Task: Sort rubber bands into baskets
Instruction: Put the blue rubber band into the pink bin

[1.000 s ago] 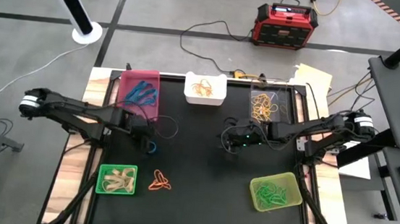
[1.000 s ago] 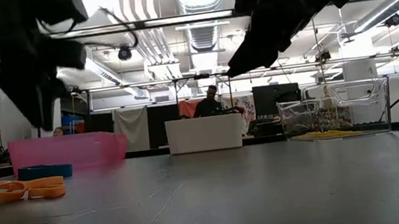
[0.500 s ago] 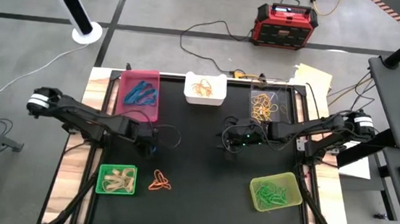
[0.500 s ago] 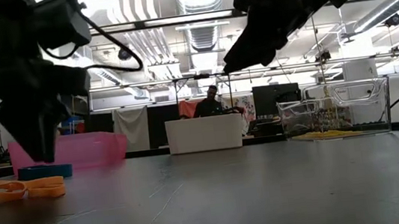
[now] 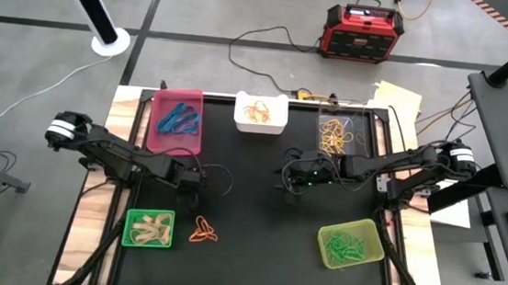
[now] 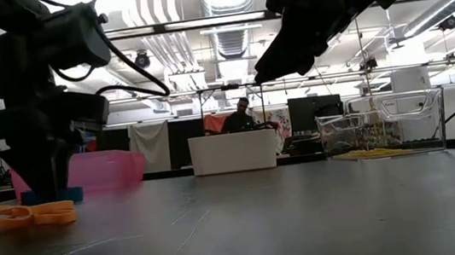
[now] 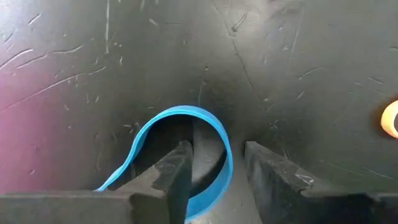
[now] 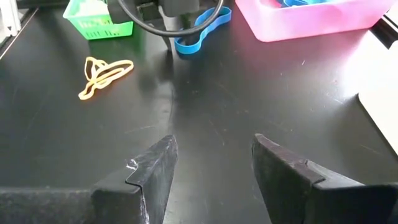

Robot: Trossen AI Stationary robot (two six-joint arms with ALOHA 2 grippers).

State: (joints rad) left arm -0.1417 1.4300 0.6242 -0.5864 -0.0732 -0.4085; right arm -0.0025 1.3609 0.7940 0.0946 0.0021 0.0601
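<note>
A blue rubber band (image 7: 214,124) lies flat on the black table just near of the pink basket (image 5: 177,120). My left gripper (image 7: 217,174) points down at it, open. One finger (image 7: 177,177) stands inside the loop and the other (image 7: 270,177) outside, with one strand of the band between them. In the low view my left gripper (image 6: 45,187) reaches down to the table top. An orange rubber band (image 5: 202,230) lies loose beside the green basket (image 5: 149,227). My right gripper (image 8: 211,168) hovers open over the table's middle with nothing between its fingers. My left gripper comes at the blue band from above, its fingers on either side of one strand (image 7: 227,165) of the loop. The band lies flat on the table. Whether a finger touches the band I cannot tell.
The white basket (image 5: 260,113) and the clear basket (image 5: 340,133) stand along the far edge. The yellow-green basket (image 5: 350,244) stands near right. All hold bands. A red-and-black box (image 5: 363,32) and cables lie on the floor beyond the table.
My left gripper has sunk to the table and shifted a little toward the right edge, coming down over the blue band. The band has stayed where it lay.
</note>
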